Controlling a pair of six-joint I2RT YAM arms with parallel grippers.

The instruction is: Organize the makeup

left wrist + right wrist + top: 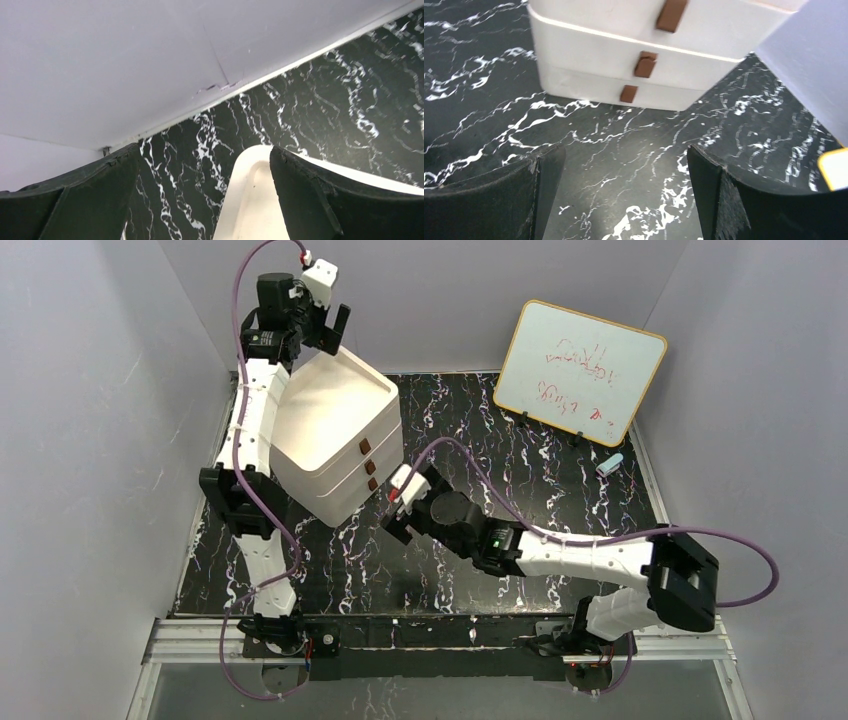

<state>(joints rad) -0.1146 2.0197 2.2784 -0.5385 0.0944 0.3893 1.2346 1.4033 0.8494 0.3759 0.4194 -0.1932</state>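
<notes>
Honestly, I couldn't tell where the makeup was or what it looked like, since none of the three views showed any of it.

From the top camera, a white three-tier organizer [335,430] sat on the left-rear part of the black marbled table [500,540], with its open top tray showing only plain white inside. Three brown knobs [371,466] ran down its front face. The left gripper [333,330] was held high over the organizer's back corner with its jaws spread and nothing in them. The right gripper [398,502] was low, just in front of the knobs, also spread and empty. A whiteboard [580,370] with red scribbles leaned at the back right, and a small light-blue cylinder [609,464] lay near its lower corner.

From the left wrist camera, the left gripper [202,160] was wide apart, and between the fingers [310,200] you could see only marbled table and a rounded corner of the organizer [247,195] rim. The grey wall [125,65] filled the top half.

From the right wrist camera, the right gripper [619,165] was parted with just bare table between the fingers [724,200]. It faced the organizer front [589,55] and its knobs [645,63], which were near but not touching. A yellow-edged corner of the whiteboard [835,169] poked in at the right
</notes>
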